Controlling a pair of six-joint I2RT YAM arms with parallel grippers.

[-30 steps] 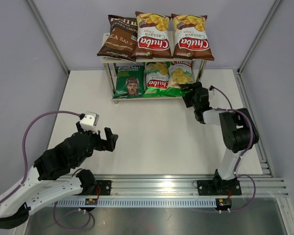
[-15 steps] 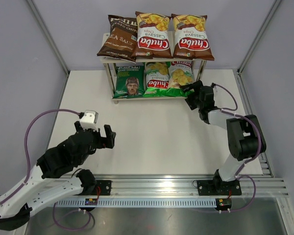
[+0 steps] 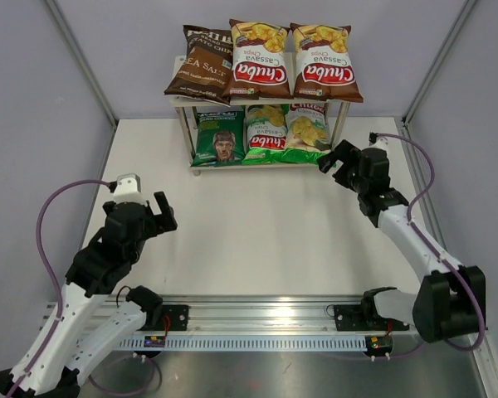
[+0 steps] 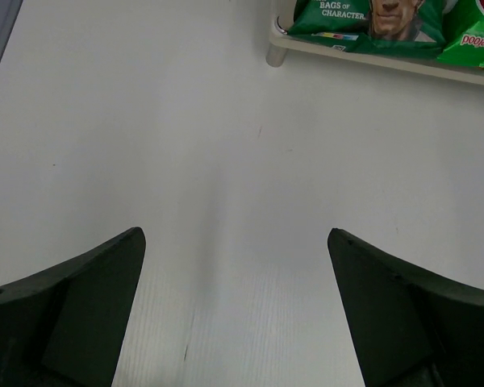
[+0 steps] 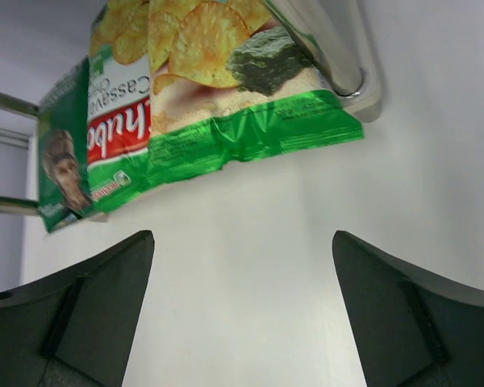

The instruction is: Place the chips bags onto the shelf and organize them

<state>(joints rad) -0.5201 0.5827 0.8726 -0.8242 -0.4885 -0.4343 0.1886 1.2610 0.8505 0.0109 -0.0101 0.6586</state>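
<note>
right hand (image 3: 329,160) spread empty centre right, left hand (image 3: 164,213) too; green chips bag (image 3: 307,131) looks light, slippery, pinch crimped edge.

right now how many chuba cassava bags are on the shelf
4. Top board: middle brown-red bag, right brown-red bag. Lower board: middle green bag, right green bag. None seems hidden.

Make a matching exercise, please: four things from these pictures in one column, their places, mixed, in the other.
1. Kettle bag
2. man's-face bag
3. right gripper
4. left gripper

A. shelf, lower board, left end
B. near the shelf's right front leg
C. upper board, left end
D. over the table, left side

Pairs: 1-C, 2-A, 3-B, 4-D
</note>
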